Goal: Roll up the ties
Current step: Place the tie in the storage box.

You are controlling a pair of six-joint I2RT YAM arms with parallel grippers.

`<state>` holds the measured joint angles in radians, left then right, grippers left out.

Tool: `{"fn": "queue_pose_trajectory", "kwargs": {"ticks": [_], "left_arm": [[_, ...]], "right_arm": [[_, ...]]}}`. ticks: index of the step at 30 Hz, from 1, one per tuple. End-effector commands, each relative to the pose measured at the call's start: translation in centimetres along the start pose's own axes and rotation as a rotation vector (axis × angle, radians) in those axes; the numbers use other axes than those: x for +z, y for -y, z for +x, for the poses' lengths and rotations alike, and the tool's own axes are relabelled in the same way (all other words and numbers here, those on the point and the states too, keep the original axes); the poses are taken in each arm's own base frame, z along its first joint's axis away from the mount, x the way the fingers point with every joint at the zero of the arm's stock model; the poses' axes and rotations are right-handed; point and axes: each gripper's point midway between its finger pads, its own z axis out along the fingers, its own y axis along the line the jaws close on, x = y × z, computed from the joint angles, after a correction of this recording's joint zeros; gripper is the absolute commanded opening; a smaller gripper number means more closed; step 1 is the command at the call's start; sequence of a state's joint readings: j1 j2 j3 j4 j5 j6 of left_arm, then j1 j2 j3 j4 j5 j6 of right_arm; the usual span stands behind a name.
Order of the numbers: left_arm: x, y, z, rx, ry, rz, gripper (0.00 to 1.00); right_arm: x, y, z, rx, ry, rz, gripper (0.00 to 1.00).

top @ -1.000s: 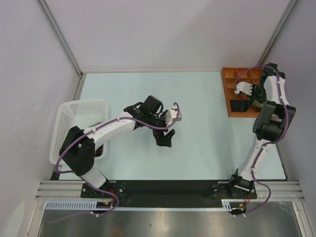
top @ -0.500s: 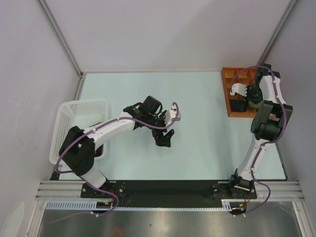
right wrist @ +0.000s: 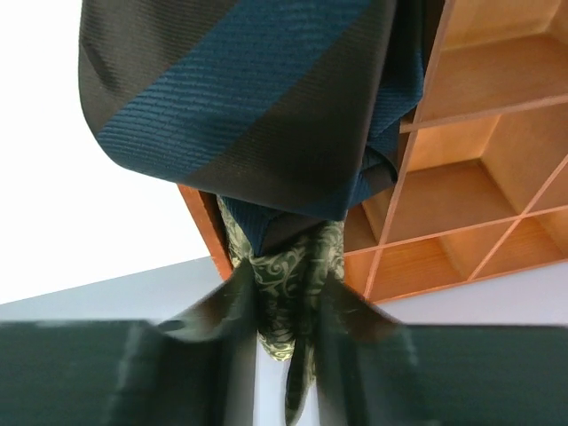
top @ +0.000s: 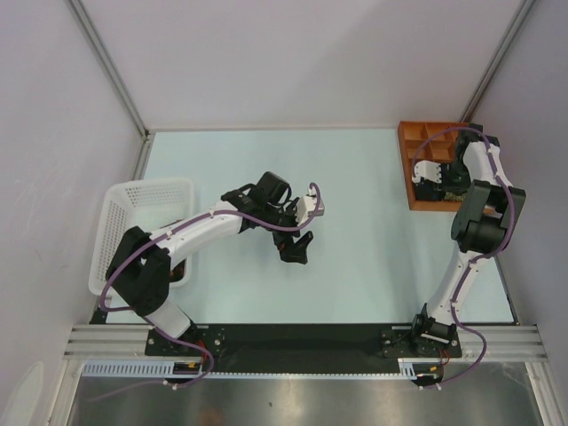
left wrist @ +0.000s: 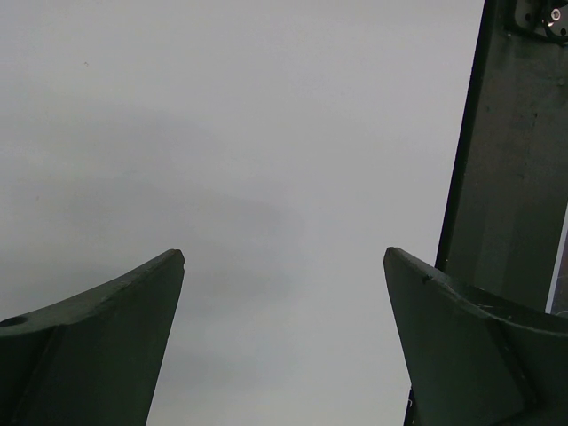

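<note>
Right wrist: 1 olive tie [right wrist: 286,306], 1 blue-striped tie [right wrist: 240,98]

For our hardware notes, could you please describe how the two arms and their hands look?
The left arm and right arm have white links, black joints and looping purple cables. The left hand and right hand each have two dark, tapering fingers.

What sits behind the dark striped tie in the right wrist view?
The orange tray, its visible compartments bare, and an olive patterned tie pinched in the right hand. The striped tie covers the tray's left compartments.
</note>
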<state>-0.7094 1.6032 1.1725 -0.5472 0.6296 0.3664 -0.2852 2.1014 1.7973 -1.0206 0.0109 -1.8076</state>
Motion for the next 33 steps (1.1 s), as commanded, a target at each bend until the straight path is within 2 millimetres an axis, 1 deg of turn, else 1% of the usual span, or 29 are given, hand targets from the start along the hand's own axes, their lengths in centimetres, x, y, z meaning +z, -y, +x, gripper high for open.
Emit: {"fn": "queue_pose_trajectory", "kwargs": {"ticks": [1,2,3,5,7,8,9,10,11,14,16,20,21,23,24,25,26,27,28,29,30,31,32,33], "left_arm": [[-0.8,0.2,-1.0,0.006,0.045,0.0,1.0],[-0.8,0.2,-1.0,0.008,0.046,0.0,1.0],[-0.8,0.2,-1.0,0.008,0.046,0.001,0.99],[-0.9,0.1,-1.2,0.01,0.051,-0.003,0.99],[-1.0,0.1,-1.4,0.011,0.053,-0.007,0.99],[-1.1,0.1,-1.5,0.013,0.057,-0.009,0.99],[-1.2,0.1,-1.7,0.014,0.059,-0.01,1.0],[-1.4,0.1,-1.8,0.018,0.061,-0.014,0.99],[-1.4,0.2,-1.8,0.021,0.061,-0.014,0.99],[-1.6,0.2,-1.7,0.022,0.06,-0.022,1.0],[-1.6,0.2,-1.7,0.02,0.061,-0.019,0.99],[-1.8,0.2,-1.8,0.023,0.061,-0.025,1.0],[-2.0,0.3,-1.9,0.026,0.064,-0.03,0.99],[-2.4,-0.1,-2.0,0.011,0.073,-0.039,0.99],[-2.6,-0.3,-2.1,0.002,0.081,-0.041,1.0],[-2.9,-0.3,-2.2,-0.017,0.088,-0.041,1.0],[-3.4,-0.9,-2.3,-0.037,0.103,-0.052,0.99],[-3.9,-1.0,-2.6,-0.064,0.121,-0.053,0.99],[-4.2,-1.3,-2.7,-0.077,0.131,-0.062,1.0],[-4.8,-2.0,-2.7,-0.102,0.144,-0.081,1.0],[-5.3,-2.5,-3.0,-0.137,0.153,-0.109,0.99],[-5.9,-3.1,-3.2,-0.158,0.163,-0.132,1.0],[-6.7,-4.0,-2.8,-0.196,0.167,-0.153,1.0],[-7.4,-4.4,-2.9,-0.231,0.178,-0.167,1.0]], "right_arm": [[-1.1,0.5,-0.3,-0.026,-0.018,0.019,0.36],[-1.3,0.6,-0.2,-0.023,-0.021,0.025,0.39],[-1.5,0.6,-0.2,-0.023,-0.021,0.03,0.45],[-2.2,0.6,-0.2,-0.028,-0.024,0.04,0.5],[-2.7,0.4,-0.2,-0.035,-0.026,0.044,0.52],[-3.0,0.3,-0.2,-0.039,-0.026,0.044,0.56],[-3.3,0.2,-0.3,-0.044,-0.024,0.046,0.64],[-3.3,-0.1,-0.3,-0.045,-0.023,0.04,0.65],[-3.9,0.0,-0.4,-0.047,-0.025,0.052,0.67],[-4.8,0.0,-0.4,-0.042,-0.021,0.069,0.66],[-4.9,-0.2,-0.4,-0.041,-0.021,0.061,0.66],[-5.6,0.0,-0.2,-0.026,-0.031,0.07,0.66],[-6.2,0.6,0.0,-0.015,-0.033,0.091,0.66],[-7.2,0.7,0.3,0.017,-0.021,0.101,0.67],[-9.1,1.1,0.6,0.028,-0.025,0.127,0.68],[-9.8,1.3,0.6,0.049,0.011,0.149,0.69],[-10.6,1.5,0.4,0.068,0.039,0.173,0.8],[-11.6,1.6,0.3,0.093,0.053,0.198,0.82],[-13.1,1.6,0.3,0.119,0.065,0.235,0.82],[-14.1,1.8,-0.5,0.135,0.111,0.266,0.89],[-14.7,1.7,-1.1,0.201,0.146,0.284,0.96],[-16.3,1.8,-1.7,0.234,0.175,0.324,1.0],[-17.1,1.9,-3.3,0.252,0.235,0.339,1.0],[-17.6,1.6,-4.4,0.334,0.28,0.339,1.0]]}}
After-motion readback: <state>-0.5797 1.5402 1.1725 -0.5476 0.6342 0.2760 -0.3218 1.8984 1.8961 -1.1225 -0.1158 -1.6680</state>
